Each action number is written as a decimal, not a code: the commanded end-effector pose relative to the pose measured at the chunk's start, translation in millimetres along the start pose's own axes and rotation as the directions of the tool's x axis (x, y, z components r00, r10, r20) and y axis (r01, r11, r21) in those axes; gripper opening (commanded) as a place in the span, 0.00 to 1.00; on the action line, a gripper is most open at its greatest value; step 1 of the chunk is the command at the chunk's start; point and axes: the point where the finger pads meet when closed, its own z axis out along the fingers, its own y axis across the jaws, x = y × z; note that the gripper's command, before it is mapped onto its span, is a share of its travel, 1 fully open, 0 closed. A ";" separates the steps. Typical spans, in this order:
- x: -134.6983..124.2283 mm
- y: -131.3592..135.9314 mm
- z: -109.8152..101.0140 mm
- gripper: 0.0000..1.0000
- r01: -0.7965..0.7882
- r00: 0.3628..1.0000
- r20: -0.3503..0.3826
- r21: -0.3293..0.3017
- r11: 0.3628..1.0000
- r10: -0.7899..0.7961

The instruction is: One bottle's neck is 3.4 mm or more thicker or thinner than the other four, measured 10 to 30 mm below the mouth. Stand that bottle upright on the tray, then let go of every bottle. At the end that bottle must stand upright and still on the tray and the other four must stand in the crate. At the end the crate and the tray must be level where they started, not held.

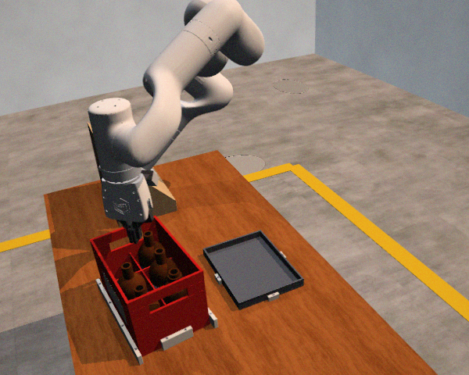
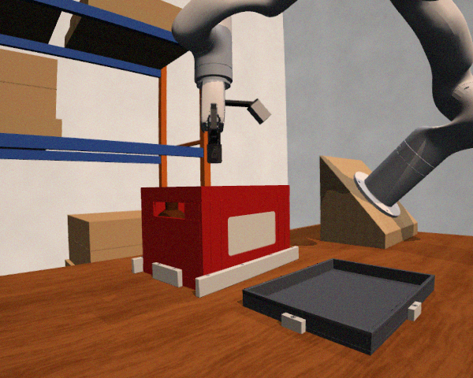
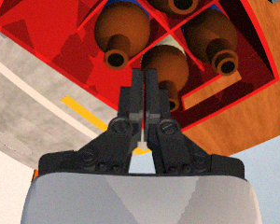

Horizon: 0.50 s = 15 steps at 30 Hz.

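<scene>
xArm Gripper (image 1: 134, 239) (image 2: 214, 161) (image 3: 143, 84) above red crate (image 1: 166, 323) (image 2: 171, 248) (image 3: 61, 60), jaws together; five brown bottles (image 1: 159, 272) (image 2: 171, 212) (image 3: 167, 65) inside crate, odd neck indeterminable; dark gray tray (image 1: 252, 270) (image 2: 338, 298) flat on table (image 1: 307, 334) (image 2: 106, 325) (image 3: 224, 135), apart from crate

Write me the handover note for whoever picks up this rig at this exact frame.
Gripper: shut with nothing between its fingers, above the crate.
Crate: on the table, level, all five bottles inside.
Tray: level beside it, no bottle on it.
Done: no bottle delivered yet.
Left: settle which neck is the odd one (I cannot tell from these views), stand that bottle upright on the tray, leave the other four in the crate, release.
</scene>
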 end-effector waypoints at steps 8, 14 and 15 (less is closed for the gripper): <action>40.2 -89.1 2.0 0.00 0.006 1.000 0.000 -0.005 1.000 -0.006; 40.6 -89.7 2.1 0.00 0.006 1.000 0.000 -0.005 1.000 -0.006; 40.6 -89.7 2.1 0.65 0.006 1.000 0.000 -0.005 1.000 -0.006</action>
